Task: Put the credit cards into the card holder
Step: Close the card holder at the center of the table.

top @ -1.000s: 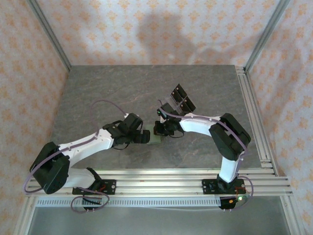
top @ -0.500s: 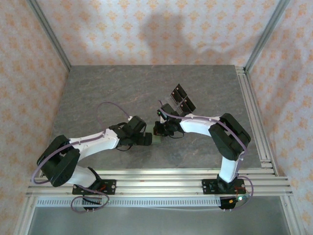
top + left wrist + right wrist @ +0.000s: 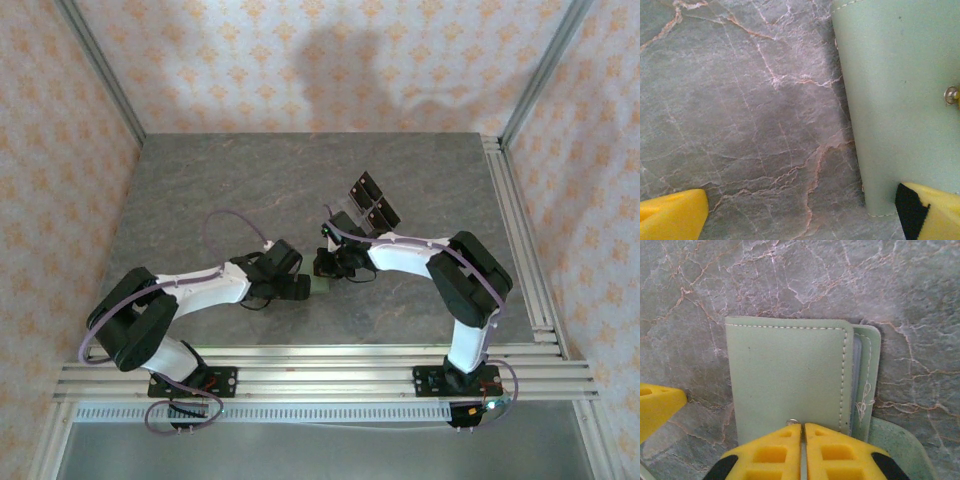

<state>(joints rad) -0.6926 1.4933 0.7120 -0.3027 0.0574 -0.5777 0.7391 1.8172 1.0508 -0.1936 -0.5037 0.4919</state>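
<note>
The card holder [image 3: 790, 380], a sage-green wallet, lies folded flat on the marble table [image 3: 790, 275]. A thin grey-mauve edge of the credit cards [image 3: 856, 375] shows between its flaps. My right gripper [image 3: 803, 426] is shut, its tips resting at the wallet's middle beside the small metal snap stud [image 3: 792, 421]. My left gripper [image 3: 802, 215] is open, and its right fingertip [image 3: 935, 210] overlaps the wallet's [image 3: 895, 100] corner. From above, the left gripper [image 3: 300, 287] and the right gripper [image 3: 326, 268] meet over the wallet [image 3: 318, 284].
A clear stand with black panels [image 3: 372, 205] stands just behind the right gripper. Aluminium rails [image 3: 330, 365] run along the near edge and the right side [image 3: 520, 240]. Patterned walls enclose the grey table [image 3: 220, 190].
The left arm has folded in and its gripper has come down, toward the wallet. The right arm has held still.
</note>
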